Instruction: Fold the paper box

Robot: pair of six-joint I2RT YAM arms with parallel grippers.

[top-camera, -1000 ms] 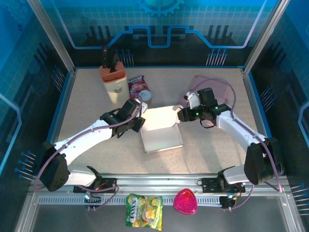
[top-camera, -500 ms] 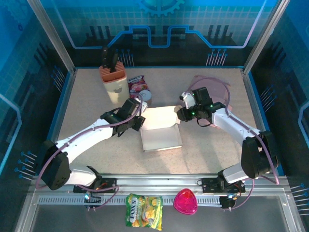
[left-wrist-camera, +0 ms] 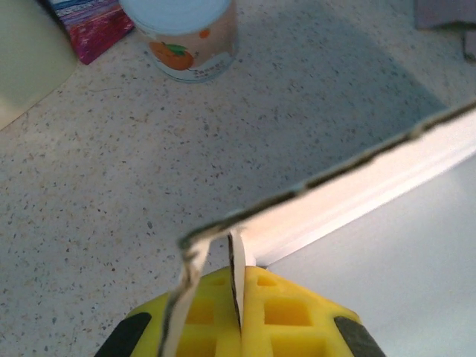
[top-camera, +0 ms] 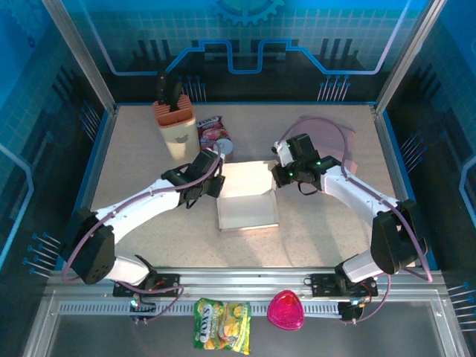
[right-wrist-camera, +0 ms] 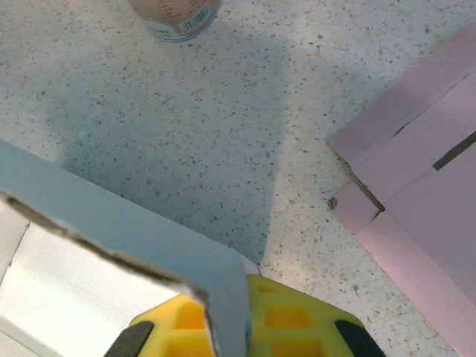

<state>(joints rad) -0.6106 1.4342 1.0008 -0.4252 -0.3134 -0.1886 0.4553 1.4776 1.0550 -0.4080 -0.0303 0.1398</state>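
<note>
The white paper box [top-camera: 248,202] lies open in the middle of the table, its back wall raised. My left gripper [top-camera: 214,184] is shut on the box's left back corner; in the left wrist view the thin flap [left-wrist-camera: 239,275] is pinched between the yellow pads [left-wrist-camera: 282,316]. My right gripper [top-camera: 280,177] is shut on the right back corner; in the right wrist view the bluish wall [right-wrist-camera: 141,238] runs into the yellow pads [right-wrist-camera: 297,323].
A knife block [top-camera: 172,123], a red snack packet [top-camera: 210,128] and a small can [top-camera: 224,149] stand behind the box at left. A pink sheet [top-camera: 336,149] lies at the right. A yellow sweets bag [top-camera: 221,324] and a pink object [top-camera: 285,310] sit on the front rail.
Both grippers have moved slightly toward the back and inward with the box corners. The box has shifted left and its back wall stands more upright.
</note>
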